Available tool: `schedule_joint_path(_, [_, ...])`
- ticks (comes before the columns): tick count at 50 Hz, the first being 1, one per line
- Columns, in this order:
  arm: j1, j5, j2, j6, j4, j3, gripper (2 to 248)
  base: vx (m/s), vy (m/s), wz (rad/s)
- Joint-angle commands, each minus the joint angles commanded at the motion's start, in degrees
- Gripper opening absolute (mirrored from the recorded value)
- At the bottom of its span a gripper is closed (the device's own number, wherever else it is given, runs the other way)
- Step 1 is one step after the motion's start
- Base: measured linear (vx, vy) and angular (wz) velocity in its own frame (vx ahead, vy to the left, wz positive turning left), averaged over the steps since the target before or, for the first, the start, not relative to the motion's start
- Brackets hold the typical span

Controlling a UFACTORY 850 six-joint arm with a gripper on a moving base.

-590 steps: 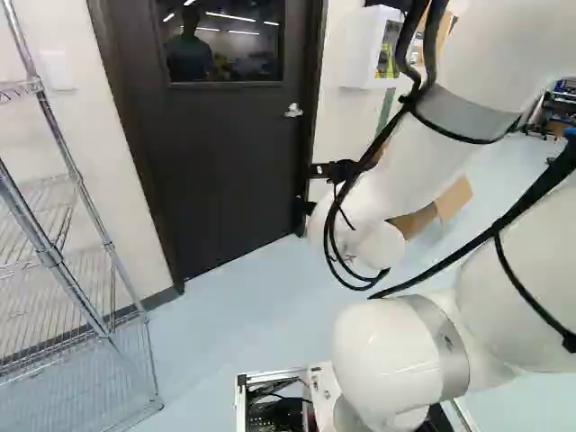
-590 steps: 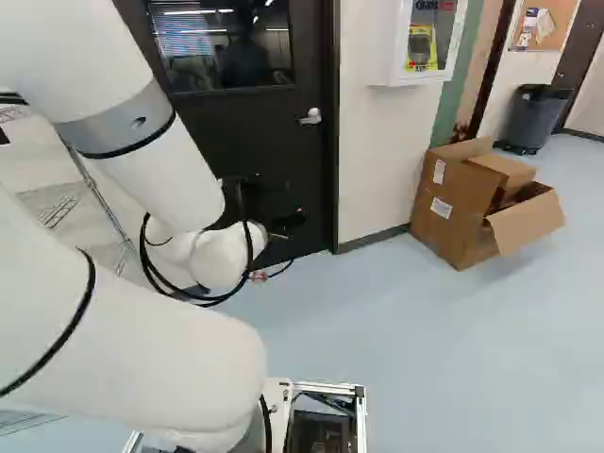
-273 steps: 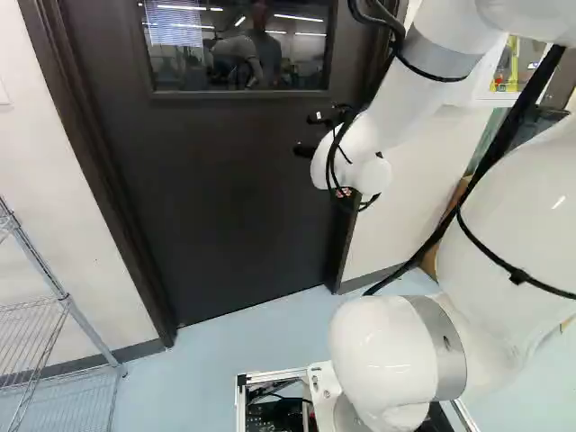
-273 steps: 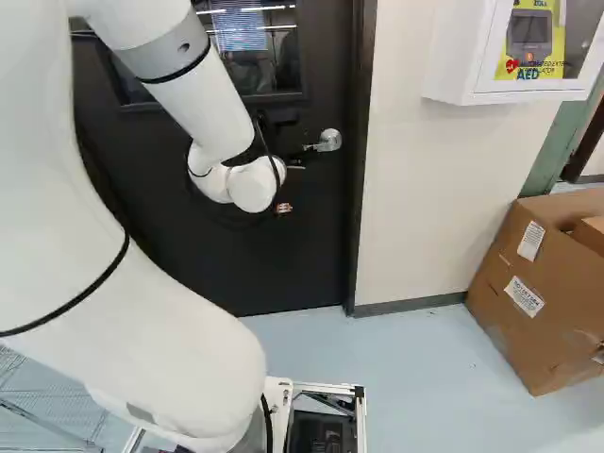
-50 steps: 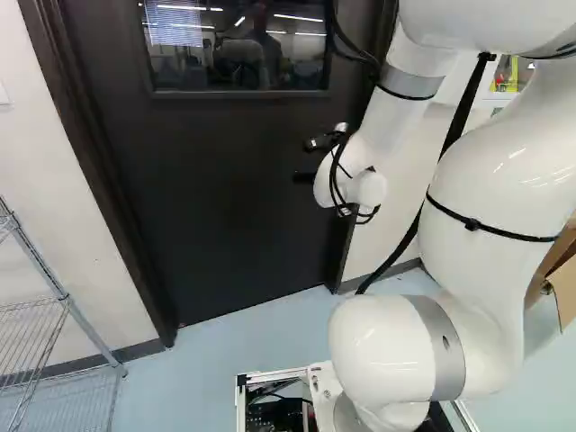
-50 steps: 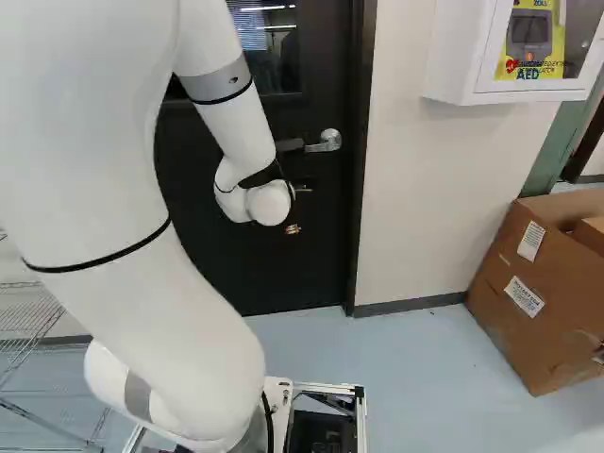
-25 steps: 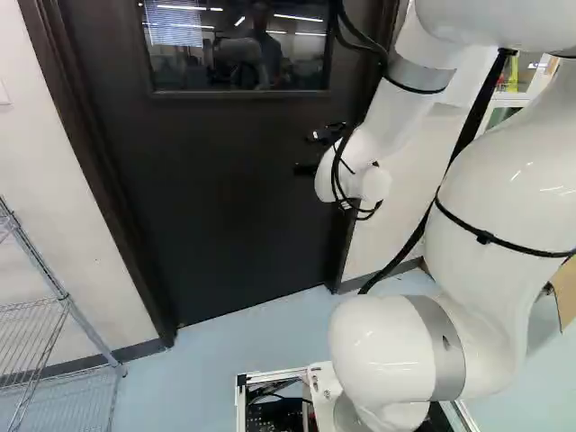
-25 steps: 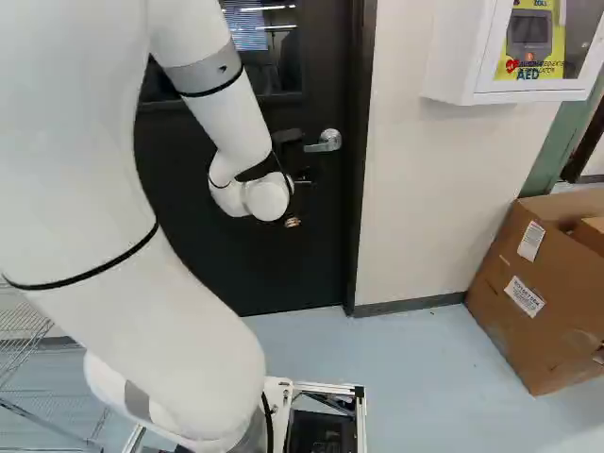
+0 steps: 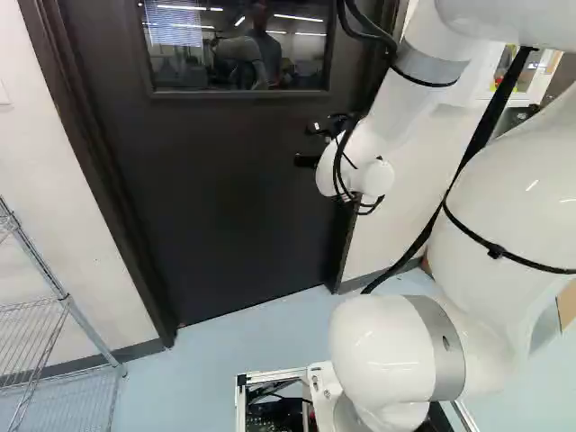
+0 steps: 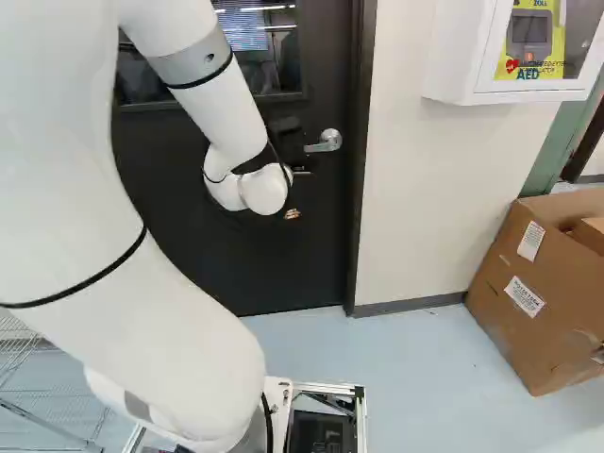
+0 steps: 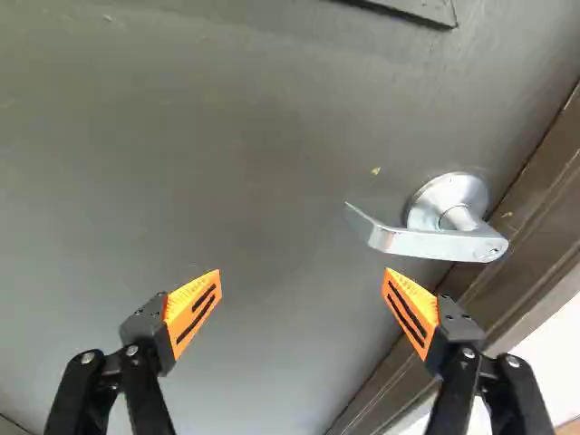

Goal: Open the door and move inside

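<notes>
The dark door (image 9: 216, 198) stands closed in its frame. Facing it in the left base view is my gripper (image 9: 308, 161), partly hidden by the wrist. In the wrist view the gripper (image 11: 302, 288) is open, its orange-padded fingers wide apart with nothing between them. A silver lever handle (image 11: 435, 242) lies ahead of the finger nearer the door frame, with its free end pointing toward the door's middle. No finger appears to touch it. The right base view shows the handle (image 10: 324, 142) just beyond the wrist.
The door frame (image 10: 359, 189) borders the pale wall (image 10: 415, 208), which carries a white cabinet (image 10: 462, 57). A cardboard box (image 10: 528, 302) sits on the floor beside that wall. Left of the door stands a wire shelf (image 9: 54, 283).
The base has moved closer to the door since the oldest frames, then stayed put. Over the last second the arm has risen slightly and its wrist has shifted left in the right base view.
</notes>
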Motion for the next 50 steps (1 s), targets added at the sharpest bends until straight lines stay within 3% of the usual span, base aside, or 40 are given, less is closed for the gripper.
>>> schedule_joint_path(26, [0.01, 0.0, 2.81, 0.0, 0.0, -0.74, 247, 0.0, 0.0, 0.0])
schedule_joint_path(50, [-0.06, 0.0, 0.45, 0.0, 0.0, -3.35, 247, 0.0, 0.0, 0.0])
